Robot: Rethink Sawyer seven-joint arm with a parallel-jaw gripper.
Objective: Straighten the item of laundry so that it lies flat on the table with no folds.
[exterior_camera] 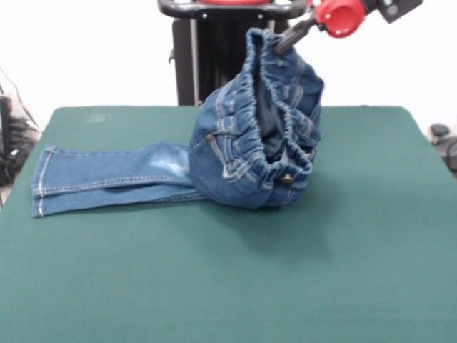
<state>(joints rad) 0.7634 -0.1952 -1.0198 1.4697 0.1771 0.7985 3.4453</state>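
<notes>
We see the gripper [280, 41] jaws clamped on the jeans [253, 136] waistband, hoisting the seat off the green worktop [343, 243] while both legs trail flat, likely for spreading out.

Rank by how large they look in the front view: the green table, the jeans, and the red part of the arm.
1. The table, by far the largest.
2. The jeans, waist end lifted, legs lying on the table.
3. The red part of the arm, smallest, though cut off by the top edge, so its full extent is unsure.
</notes>
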